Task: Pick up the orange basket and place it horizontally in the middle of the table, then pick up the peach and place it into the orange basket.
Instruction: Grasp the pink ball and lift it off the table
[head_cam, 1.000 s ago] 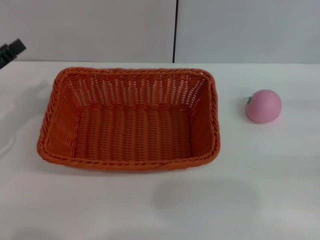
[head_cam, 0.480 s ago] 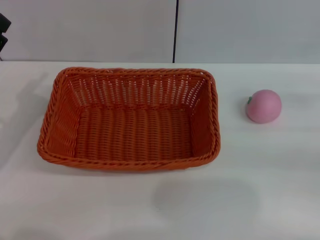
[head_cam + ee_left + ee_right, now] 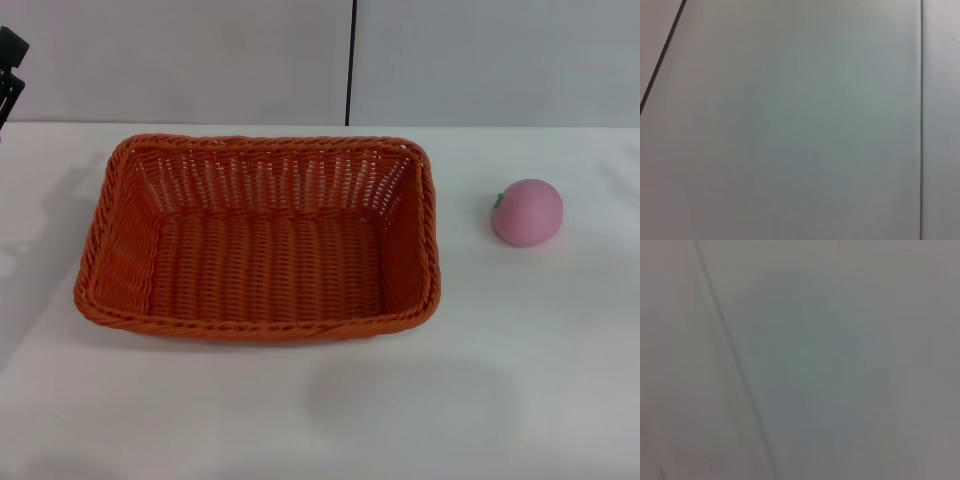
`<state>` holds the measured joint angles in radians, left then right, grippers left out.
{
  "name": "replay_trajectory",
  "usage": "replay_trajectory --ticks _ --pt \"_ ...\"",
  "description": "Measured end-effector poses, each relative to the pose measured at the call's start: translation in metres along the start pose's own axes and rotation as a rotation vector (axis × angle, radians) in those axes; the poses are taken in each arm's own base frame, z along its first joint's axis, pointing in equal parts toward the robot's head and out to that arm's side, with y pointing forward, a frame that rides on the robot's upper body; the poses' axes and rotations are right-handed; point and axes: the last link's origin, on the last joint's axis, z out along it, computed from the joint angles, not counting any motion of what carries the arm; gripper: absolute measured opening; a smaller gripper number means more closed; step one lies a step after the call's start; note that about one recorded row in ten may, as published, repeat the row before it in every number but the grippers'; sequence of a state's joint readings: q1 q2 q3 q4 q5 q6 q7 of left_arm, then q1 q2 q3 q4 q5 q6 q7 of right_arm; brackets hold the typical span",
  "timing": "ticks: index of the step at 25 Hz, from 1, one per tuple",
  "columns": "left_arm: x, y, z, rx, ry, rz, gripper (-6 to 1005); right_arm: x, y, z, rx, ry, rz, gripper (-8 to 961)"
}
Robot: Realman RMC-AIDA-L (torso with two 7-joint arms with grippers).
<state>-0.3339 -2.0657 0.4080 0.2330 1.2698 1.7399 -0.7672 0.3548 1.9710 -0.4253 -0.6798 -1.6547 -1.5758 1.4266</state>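
The orange basket (image 3: 260, 240) lies lengthwise across the middle of the white table (image 3: 520, 360) in the head view, open side up and with nothing inside. The peach (image 3: 527, 212) rests on the table to the basket's right, well apart from it, green stem toward the basket. A black part of my left gripper (image 3: 8, 70) pokes in at the far left edge, high above the table and away from the basket. My right gripper is out of view. Both wrist views hold only plain grey panels.
A grey wall with a dark vertical seam (image 3: 351, 60) stands behind the table. Bare white tabletop stretches in front of the basket and around the peach.
The black left gripper at the left edge has shifted up and farther out of the picture. Basket and peach have stayed put.
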Motion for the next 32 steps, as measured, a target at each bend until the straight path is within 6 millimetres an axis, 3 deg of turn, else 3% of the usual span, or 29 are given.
replay_trajectory --ticks 3,7,10,16,23,32 --pt "0.000 0.002 0.000 -0.004 0.008 -0.008 652 -0.011 -0.003 0.006 -0.035 0.218 0.058 563" --pt "-0.001 0.003 0.002 -0.010 0.012 -0.012 652 -0.018 -0.004 0.015 -0.064 0.371 0.095 560" --pt "-0.002 0.005 0.003 -0.013 0.012 -0.021 652 -0.026 -0.008 0.033 -0.071 0.555 0.108 558" --pt "-0.003 0.008 0.004 -0.024 0.017 -0.035 652 -0.026 -0.006 0.058 -0.098 0.676 0.078 553" --pt "-0.005 0.011 0.000 -0.022 0.016 -0.047 653 0.005 0.010 0.097 -0.115 0.834 -0.024 547" --pt "-0.004 0.012 -0.007 -0.010 0.027 -0.057 653 0.020 0.021 0.118 -0.107 0.869 -0.068 540"
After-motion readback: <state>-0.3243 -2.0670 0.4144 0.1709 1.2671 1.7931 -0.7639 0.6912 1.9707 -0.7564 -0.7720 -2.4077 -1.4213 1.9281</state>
